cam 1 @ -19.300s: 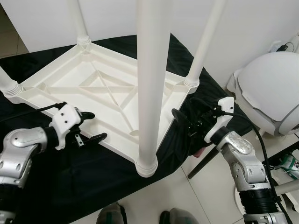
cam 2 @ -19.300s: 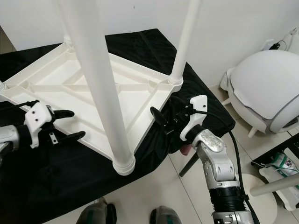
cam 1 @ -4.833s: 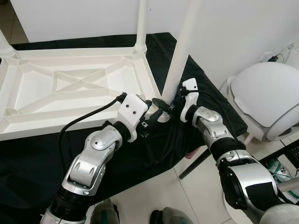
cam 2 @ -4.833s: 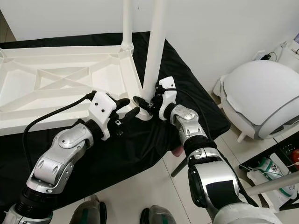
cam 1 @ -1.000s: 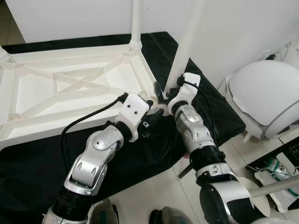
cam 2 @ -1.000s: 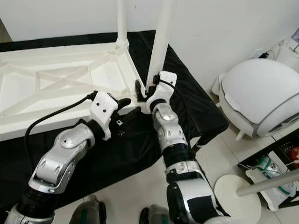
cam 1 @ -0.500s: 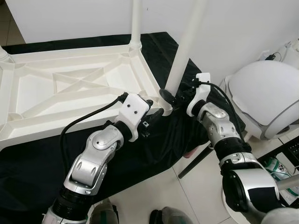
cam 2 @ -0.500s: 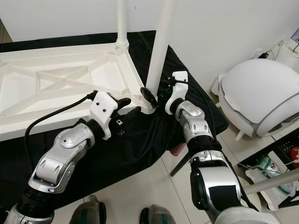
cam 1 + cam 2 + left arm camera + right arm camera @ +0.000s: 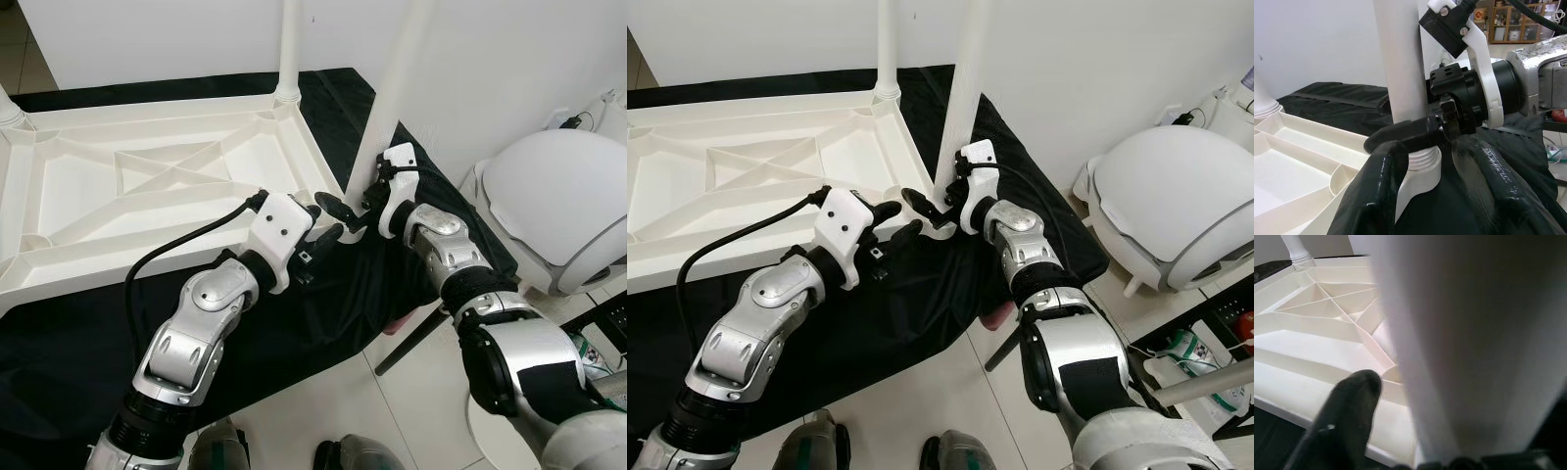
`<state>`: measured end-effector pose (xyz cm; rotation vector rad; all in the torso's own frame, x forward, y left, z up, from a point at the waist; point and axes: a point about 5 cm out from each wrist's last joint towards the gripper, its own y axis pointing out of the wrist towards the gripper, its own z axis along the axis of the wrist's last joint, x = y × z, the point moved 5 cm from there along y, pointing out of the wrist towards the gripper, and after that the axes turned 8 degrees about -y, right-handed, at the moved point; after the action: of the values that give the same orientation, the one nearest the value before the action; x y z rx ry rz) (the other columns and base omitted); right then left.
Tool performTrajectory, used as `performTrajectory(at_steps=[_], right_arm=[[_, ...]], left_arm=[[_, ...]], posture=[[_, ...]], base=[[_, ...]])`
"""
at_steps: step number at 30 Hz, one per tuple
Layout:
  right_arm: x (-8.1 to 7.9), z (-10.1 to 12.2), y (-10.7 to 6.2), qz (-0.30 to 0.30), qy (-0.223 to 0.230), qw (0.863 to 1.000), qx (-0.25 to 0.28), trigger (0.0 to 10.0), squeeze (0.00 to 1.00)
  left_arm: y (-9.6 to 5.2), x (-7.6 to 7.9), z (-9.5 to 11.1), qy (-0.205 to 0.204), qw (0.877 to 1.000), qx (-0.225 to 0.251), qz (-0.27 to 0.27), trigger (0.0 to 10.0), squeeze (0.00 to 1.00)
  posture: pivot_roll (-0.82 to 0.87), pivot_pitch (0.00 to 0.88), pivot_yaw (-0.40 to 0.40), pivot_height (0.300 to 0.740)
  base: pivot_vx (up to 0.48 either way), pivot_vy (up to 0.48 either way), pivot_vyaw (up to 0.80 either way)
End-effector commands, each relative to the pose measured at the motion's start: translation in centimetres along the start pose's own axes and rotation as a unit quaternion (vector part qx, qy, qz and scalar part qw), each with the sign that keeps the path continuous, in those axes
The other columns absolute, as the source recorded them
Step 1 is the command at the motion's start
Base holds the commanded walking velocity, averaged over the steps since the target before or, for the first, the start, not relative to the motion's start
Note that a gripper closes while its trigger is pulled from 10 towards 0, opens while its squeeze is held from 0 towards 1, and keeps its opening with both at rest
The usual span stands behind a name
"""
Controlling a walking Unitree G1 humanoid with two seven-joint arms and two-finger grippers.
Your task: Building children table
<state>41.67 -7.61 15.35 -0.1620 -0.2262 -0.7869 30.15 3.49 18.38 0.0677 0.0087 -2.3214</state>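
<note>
Since half a second ago your right gripper (image 9: 355, 206) has closed in on the near corner leg (image 9: 389, 108), its fingers spread around the base. That leg stands in the upturned white table top (image 9: 147, 191) on the black cloth (image 9: 323, 313). Hard, smooth, light plastic: grip low at the collar. Left gripper (image 9: 323, 235) is spread beside the corner.

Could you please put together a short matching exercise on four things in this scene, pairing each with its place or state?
Things:
1. right gripper
2. left gripper
3. black cloth
4. tabletop

Places or states:
A. lies upside down, ribbed underside up
B. spread under the tabletop
C. fingers around the near corner leg, low down
D. open, at the corner socket of that leg

Pairs: 1-C, 2-D, 3-B, 4-A
</note>
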Motion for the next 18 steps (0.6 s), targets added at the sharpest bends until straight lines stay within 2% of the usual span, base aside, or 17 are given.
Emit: performTrajectory(at_steps=[1, 4, 10, 11, 13, 14, 15, 16, 18], right_arm=[[-0.6, -0.3, 0.2, 0.021, -0.007, 1.000, -0.011, 0.0, 0.00], [-0.6, -0.5, 0.2, 0.022, -0.006, 1.000, -0.011, 0.0, 0.00], [-0.8, -2.1, -1.1, 0.041, 0.000, 0.999, -0.026, 0.0, 0.00], [-0.6, -2.6, -1.6, 0.035, 0.013, 0.999, -0.024, 0.0, 0.00], [-0.6, -2.6, -1.6, 0.035, 0.013, 0.999, -0.024, 0.0, 0.00], [-0.3, -2.6, -1.8, 0.023, 0.023, 0.999, -0.019, 4.1, 0.00], [-0.3, -2.6, -1.8, 0.023, 0.023, 0.999, -0.019, 4.1, 0.00], [0.0, -2.6, -1.8, 0.006, 0.045, 0.999, -0.012, 10.0, 0.00], [0.1, -2.5, -1.7, -0.005, 0.061, 0.998, -0.008, 10.0, 0.00]], left_arm=[[0.0, 0.1, -0.2, -0.002, 1.000, -0.005, -0.001, 10.0, 0.00], [0.0, 0.1, -0.2, -0.002, 1.000, -0.005, 0.000, 10.0, 0.00], [-0.1, 0.1, -0.2, -0.002, 1.000, -0.005, 0.005, 10.0, 0.00], [-0.2, 0.2, -0.3, -0.003, 1.000, -0.005, 0.004, 10.0, 0.00], [-0.2, 0.2, -0.3, -0.003, 1.000, -0.005, 0.004, 10.0, 0.00], [-0.1, 0.2, -0.3, -0.004, 1.000, -0.005, 0.003, 10.0, 0.00], [-0.1, 0.2, -0.3, -0.004, 1.000, -0.005, 0.003, 10.0, 0.00], [-0.1, 0.3, -0.3, -0.004, 1.000, -0.005, 0.000, 10.0, 0.00], [-0.1, 0.4, -0.3, -0.004, 1.000, -0.005, -0.001, 10.0, 0.00]], posture=[[0.03, 0.000, -0.064, 0.740], [0.04, 0.000, -0.069, 0.740], [0.04, 0.000, -0.075, 0.740], [0.04, 0.000, -0.075, 0.740], [0.04, 0.000, -0.075, 0.740], [0.03, 0.000, -0.075, 0.740], [0.03, 0.000, -0.075, 0.740], [0.03, 0.000, -0.074, 0.740], [0.03, 0.000, -0.072, 0.740]], base=[[0.000, 0.000, 0.00], [0.000, 0.000, 0.00], [0.000, 0.000, 0.00], [0.000, 0.000, 0.00], [0.000, 0.000, 0.00], [0.000, 0.000, 0.00], [0.000, 0.000, 0.00], [0.000, 0.000, 0.00], [0.000, 0.000, 0.00]])
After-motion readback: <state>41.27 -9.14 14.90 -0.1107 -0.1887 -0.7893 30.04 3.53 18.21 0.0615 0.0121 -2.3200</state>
